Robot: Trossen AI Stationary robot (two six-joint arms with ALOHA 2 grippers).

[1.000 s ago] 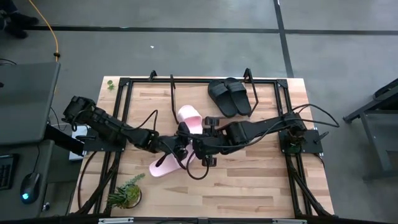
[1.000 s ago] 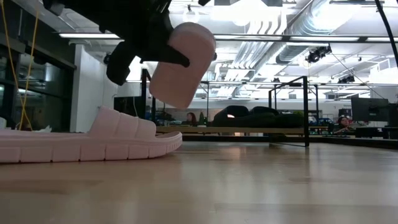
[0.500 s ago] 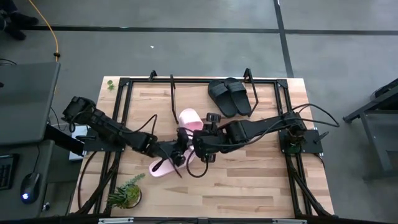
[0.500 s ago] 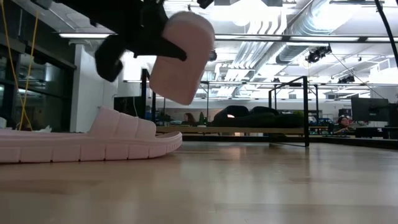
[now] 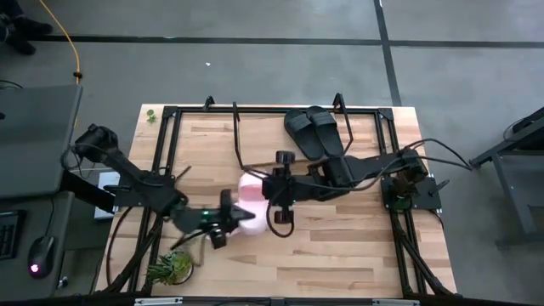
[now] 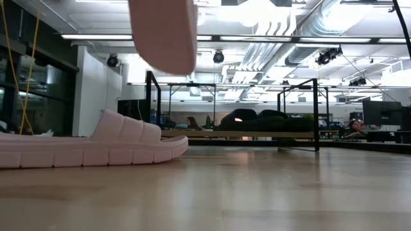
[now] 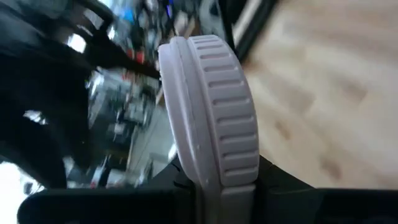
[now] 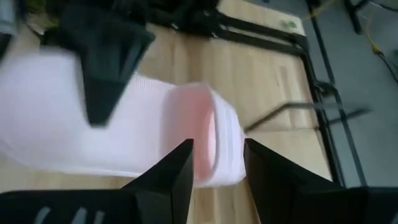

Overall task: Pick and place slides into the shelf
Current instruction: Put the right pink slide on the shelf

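The left arm reaches from the table's left edge toward the middle, its left gripper (image 5: 228, 219) clamped on a pink slide (image 5: 249, 209). The right arm stretches in from the right edge, its right gripper (image 5: 265, 192) gripping the same pink slide (image 8: 155, 140).

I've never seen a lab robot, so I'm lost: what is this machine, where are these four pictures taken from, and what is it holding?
It is two robot arms at a wooden table. One picture looks down from above, one looks level across the tabletop, and two come from cameras on the arms' wrists. The left gripper and right gripper both appear to grip one pink slide, raised in the air. A second pink slide lies on the table; two black slides sit on the shelf.
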